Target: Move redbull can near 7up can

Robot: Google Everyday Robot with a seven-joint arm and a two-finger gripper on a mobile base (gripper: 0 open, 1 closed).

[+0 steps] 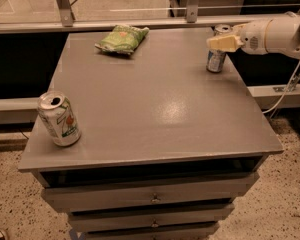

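The redbull can (216,59), slim, silver with blue panels, stands upright near the far right edge of the grey table (155,104). The gripper (221,42), cream-coloured on a white arm reaching in from the right, sits at the can's upper part and hides some of it. The 7up can (59,119), stout, white with green markings and a "7", stands upright near the front left corner, far from the gripper.
A green snack bag (122,38) lies at the far middle-left of the table. Drawers (152,198) sit under the tabletop. A metal rail (140,23) runs behind the table. A cable hangs at the right.
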